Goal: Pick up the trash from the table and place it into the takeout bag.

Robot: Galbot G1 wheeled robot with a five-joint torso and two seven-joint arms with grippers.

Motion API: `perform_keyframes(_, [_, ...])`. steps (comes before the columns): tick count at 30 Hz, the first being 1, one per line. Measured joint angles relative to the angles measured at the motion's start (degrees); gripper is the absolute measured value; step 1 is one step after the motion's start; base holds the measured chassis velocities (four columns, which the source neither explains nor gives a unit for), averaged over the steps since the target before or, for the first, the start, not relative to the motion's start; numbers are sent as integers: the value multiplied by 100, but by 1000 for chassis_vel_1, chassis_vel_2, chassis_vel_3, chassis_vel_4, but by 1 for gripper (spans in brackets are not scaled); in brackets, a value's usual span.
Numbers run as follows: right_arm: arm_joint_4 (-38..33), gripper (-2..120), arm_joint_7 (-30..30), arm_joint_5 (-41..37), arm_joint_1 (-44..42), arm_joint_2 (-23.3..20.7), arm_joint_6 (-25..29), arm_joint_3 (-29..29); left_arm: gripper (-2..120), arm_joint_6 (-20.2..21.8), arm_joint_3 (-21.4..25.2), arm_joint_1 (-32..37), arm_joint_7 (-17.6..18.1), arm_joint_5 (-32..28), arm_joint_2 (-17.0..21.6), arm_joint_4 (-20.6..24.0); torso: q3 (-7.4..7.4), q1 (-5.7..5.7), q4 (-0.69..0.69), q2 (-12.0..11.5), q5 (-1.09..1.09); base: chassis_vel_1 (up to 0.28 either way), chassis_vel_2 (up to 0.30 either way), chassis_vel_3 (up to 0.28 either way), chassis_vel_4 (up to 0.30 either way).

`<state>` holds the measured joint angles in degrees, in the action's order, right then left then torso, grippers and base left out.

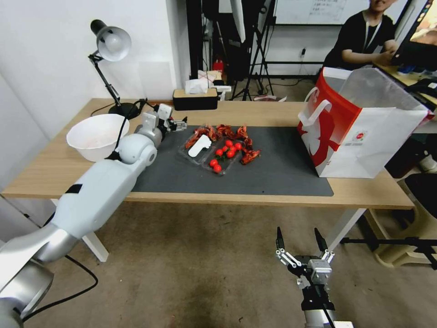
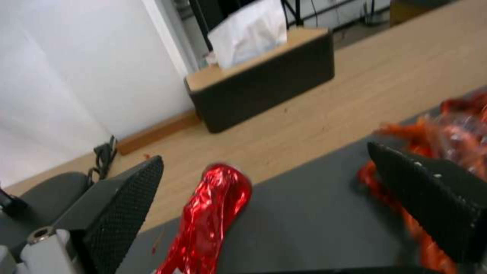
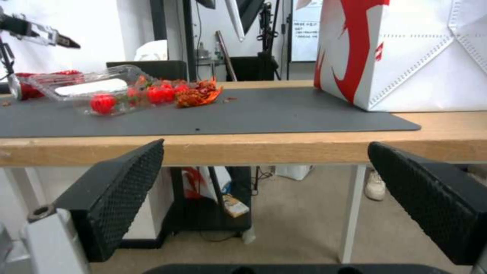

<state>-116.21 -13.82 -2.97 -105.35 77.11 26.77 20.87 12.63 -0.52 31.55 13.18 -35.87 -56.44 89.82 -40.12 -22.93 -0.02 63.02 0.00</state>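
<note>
Straddling red wrapper [image 2: 210, 217]: left pincer [image 2: 299, 205] (wide)

The left arm reaches forward and up over the table, its left gripper [image 1: 181, 124] held level with fingers spread apart. The right gripper [image 1: 301, 241] is held just in front of the table edge, fingers pointing forward and parted.

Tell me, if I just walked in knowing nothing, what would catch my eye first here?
Probably the red litter heaped mid-mat on the table: crayfish shells and a clear tray of small red balls. Next, the tall red-and-white takeout bag standing at the mat's right end. The left gripper hovers open at the pile's left edge over a red foil scrap; the right gripper waits open just in front of the table's front edge.
</note>
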Motion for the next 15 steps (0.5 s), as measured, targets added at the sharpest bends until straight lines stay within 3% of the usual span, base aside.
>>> perform_keyframes(3, [0, 100, -5, 0, -16, -7, 20, 20, 100, 231, -328, -488, -133, -119, -11, -376, 0, 0, 1, 0, 2, 0, 0, 0, 0])
perform_keyframes(6, [0, 100, -6, 0, -19, -9, 25, 22, 100, 284, -419, -609, -171, -137, -15, -474, 1, 0, 1, 1, 2, 0, 0, 0, 0])
perform_keyframes(10, [36, 100, -12, -2, -30, -11, 76, 37, 100, 608, -862, -1203, -370, -105, -72, -1092, 0, 0, 1, 1, 0, 0, 0, 0, 0])
perform_keyframes(15, [67, 100, -15, -4, -27, -8, 95, 41, 100, 968, -1001, -1521, -698, 61, -168, -1624, 1, 0, 4, 1, -1, 0, 0, 0, 0])
